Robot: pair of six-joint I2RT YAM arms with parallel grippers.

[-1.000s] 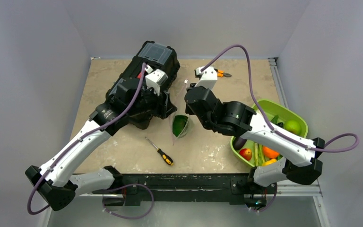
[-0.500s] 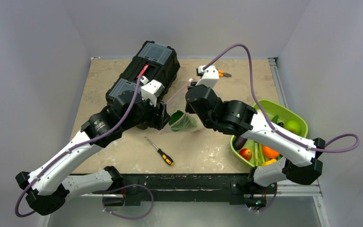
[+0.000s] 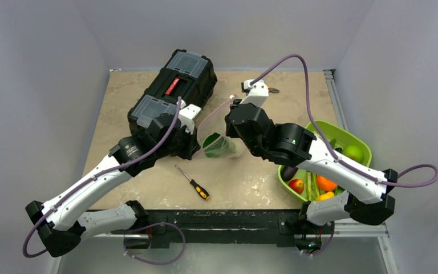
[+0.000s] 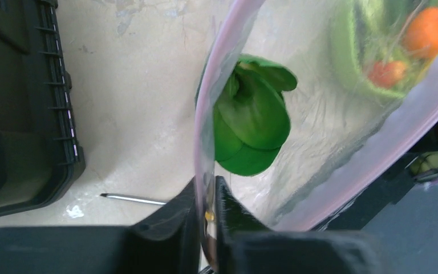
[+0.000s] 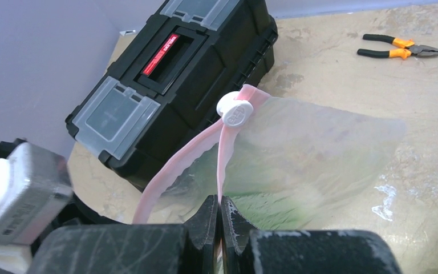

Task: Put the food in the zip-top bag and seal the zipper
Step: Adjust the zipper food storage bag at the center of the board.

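Left end effector [image 4: 206, 191]: jaws narrow, pinched on the pink zipper [image 4: 201, 120] at one side of the bag mouth. Right end effector [image 5: 219, 210]: jaws narrow too, clamped on the other run of the zipper [image 5: 221, 165], with the white slider [image 5: 235, 111] just beyond its fingertips, where the two pink runs meet.

The zip-top bag [image 3: 223, 144] hangs between the two end effectors with its mouth held apart, its lower part sagging toward the surface [image 3: 245, 182]. One leafy green [image 4: 252, 123] is inside the bag, just past the left fingertips.

The rest of the food [image 3: 325, 184] (orange, red, green, purple and yellow pieces) sits in the lime bowl [image 3: 345, 132], well off to the right of the right end effector, beside that arm.

The black toolbox [image 3: 171, 94], lid shut, is just behind and left of the left end effector. The screwdriver [image 3: 193, 182] lies on the surface, nearer the bases than both end effectors. The pliers [image 5: 399, 50] are beyond the right end effector, up and to the right in its wrist view.
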